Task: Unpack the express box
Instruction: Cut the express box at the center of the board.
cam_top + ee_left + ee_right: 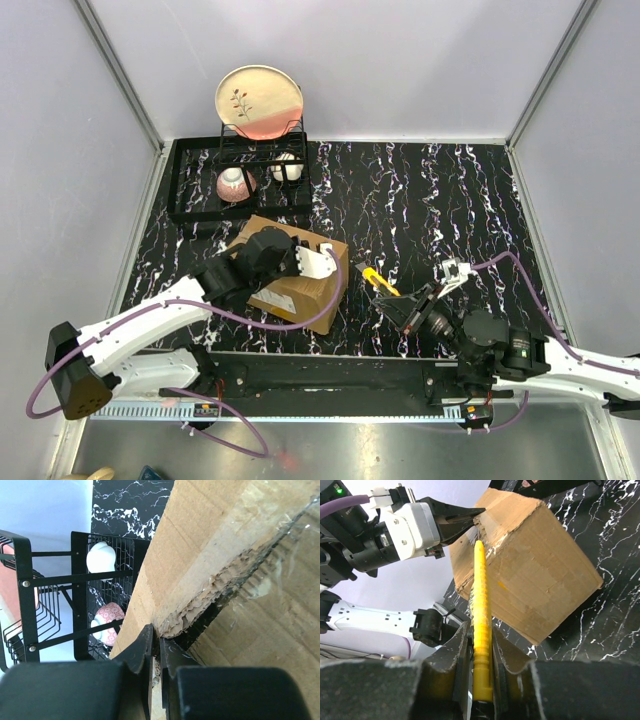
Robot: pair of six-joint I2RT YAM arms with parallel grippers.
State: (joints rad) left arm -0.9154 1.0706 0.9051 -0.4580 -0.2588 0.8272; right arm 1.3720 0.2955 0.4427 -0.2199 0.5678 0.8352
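Left gripper [156, 641]: all but together, only a sliver of gap, tips pushed against the torn, frayed tape seam of the express box [200, 545]. Cannot tell whether a scrap of tape or card sits pinched in that sliver; too dark and too close there. From overhead, covers much of the box top with the left arm's wrist.

Right gripper [481, 637]: clamped around a yellow tool [481, 595], ridged along its length and pointing toward the box's upper edge, close to the left fingertips. Cannot tell whether its tip touches the cardboard. Lower end lost between the fingers; a blade sticks out of the end toward the box.

Box itself: on the black marbled table [430, 200], left of centre, just in front of a black wire rack [178, 185]. State of the flaps hard to read, with only crushed corrugation and clear tape showing along the seam.

In the rack: a pink patterned bowl [235, 184], a white cup [287, 168] and a plate [258, 100] upright at the back. From the left wrist, bowl and cup partly cut by rack bars and the box's edge.
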